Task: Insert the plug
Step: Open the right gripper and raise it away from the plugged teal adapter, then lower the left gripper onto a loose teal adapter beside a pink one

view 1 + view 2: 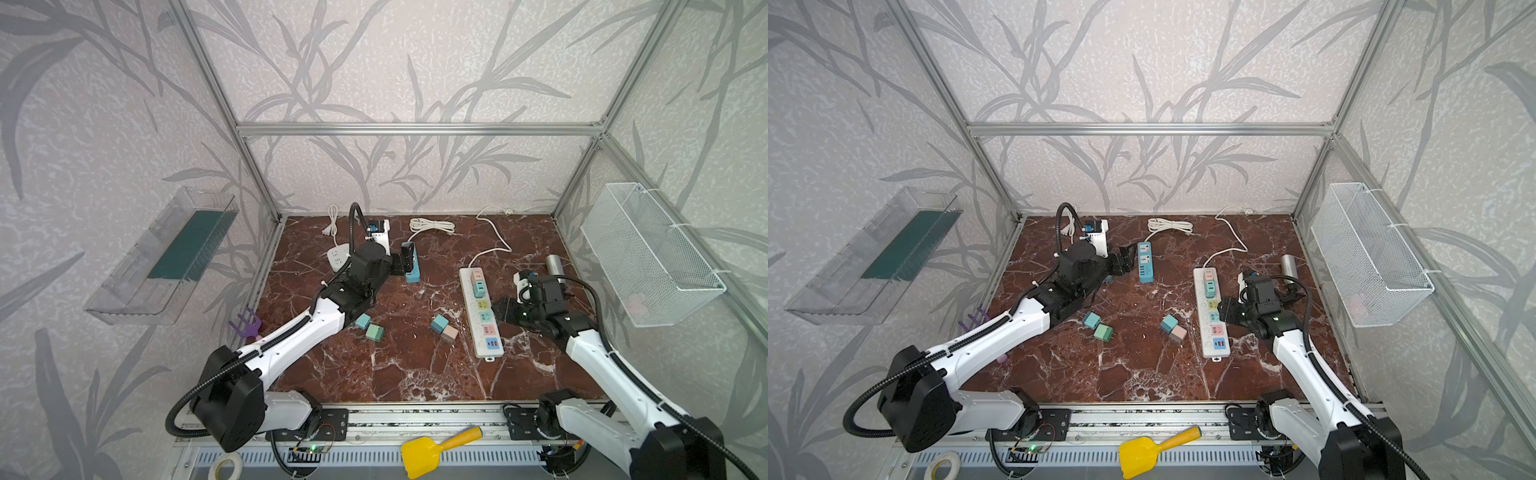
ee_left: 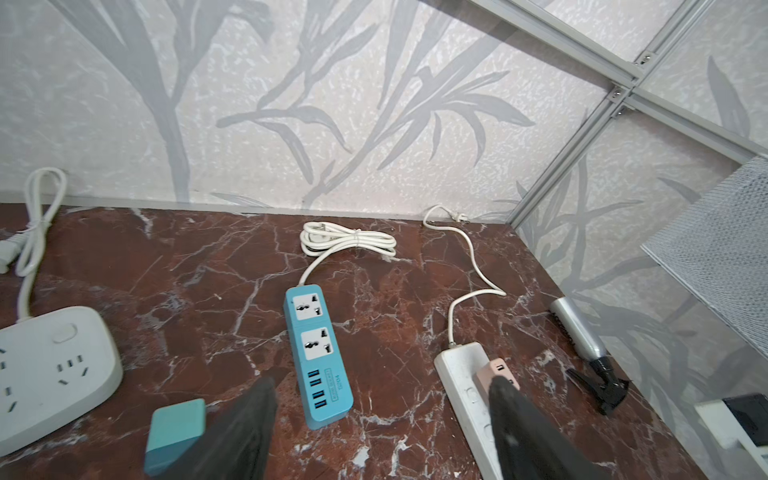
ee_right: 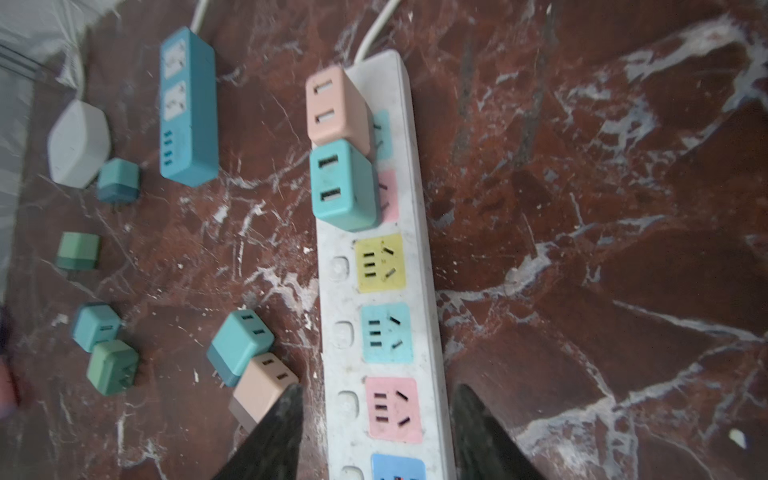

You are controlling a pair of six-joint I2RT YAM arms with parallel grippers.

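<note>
1. The worktop (image 1: 395, 365) has a glossy, polished stone look, red-brown with white veins.
2. The white power strip (image 3: 332, 299) is smooth plastic, dulled by scuffs and dust.
3. The pink plug (image 3: 334, 104) and teal plug (image 3: 340, 183) are matt plastic.
4. The blue power strip (image 2: 318, 365) is smooth, faintly glossy plastic.
5. The wire basket (image 1: 648, 253) is white-coated metal mesh.
6. The frame rail (image 1: 415, 129) is brushed metal.
7. The clear tray (image 1: 137, 282) is glossy transparent plastic.
</note>
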